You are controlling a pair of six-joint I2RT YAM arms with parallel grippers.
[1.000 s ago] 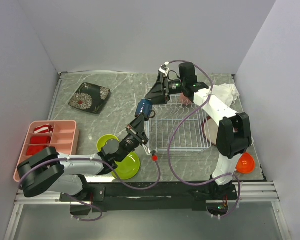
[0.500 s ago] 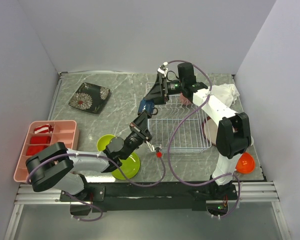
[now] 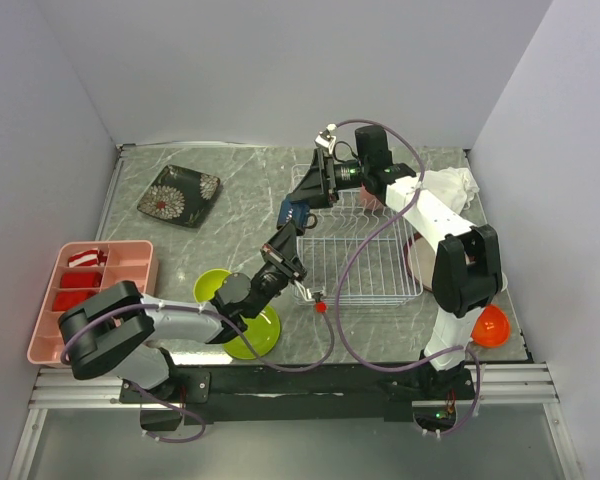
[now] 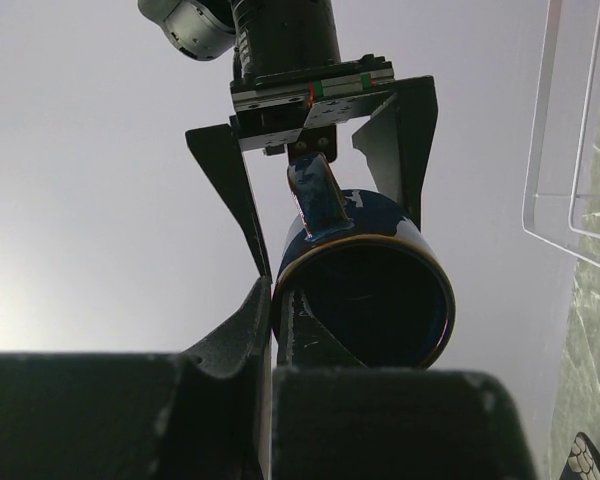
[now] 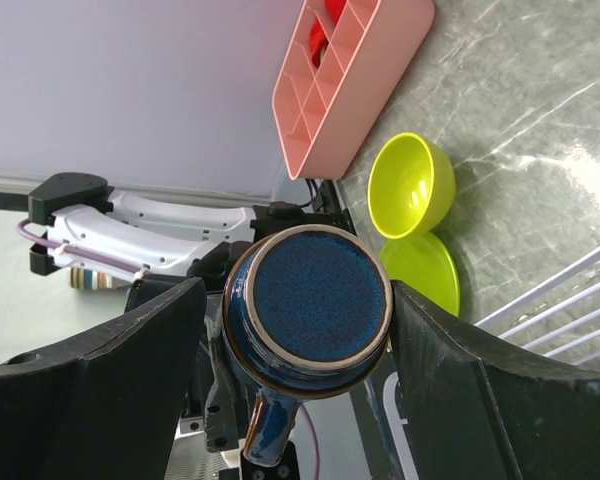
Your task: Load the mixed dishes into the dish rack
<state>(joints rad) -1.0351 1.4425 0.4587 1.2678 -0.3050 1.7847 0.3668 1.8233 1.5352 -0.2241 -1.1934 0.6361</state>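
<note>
While left gripper (image 4: 272, 310) keeps pinching the dark navy cup (image 4: 365, 285) by its rim, right gripper (image 5: 296, 325), jaws spread, has closed in to straddle it near the dish rack (image 3: 358, 268).

Dark navy cup (image 5: 310, 308) base-on to camera, handle pointing down, sits between the spread fingers (image 5: 130, 370) of the right gripper (image 5: 298, 296) (contact unclear). Behind it: lime green bowl (image 5: 410, 185) beside lime green plate (image 5: 427, 272), pink tray (image 5: 350, 70), and dish rack (image 5: 570, 305) wires at the right edge.
</note>
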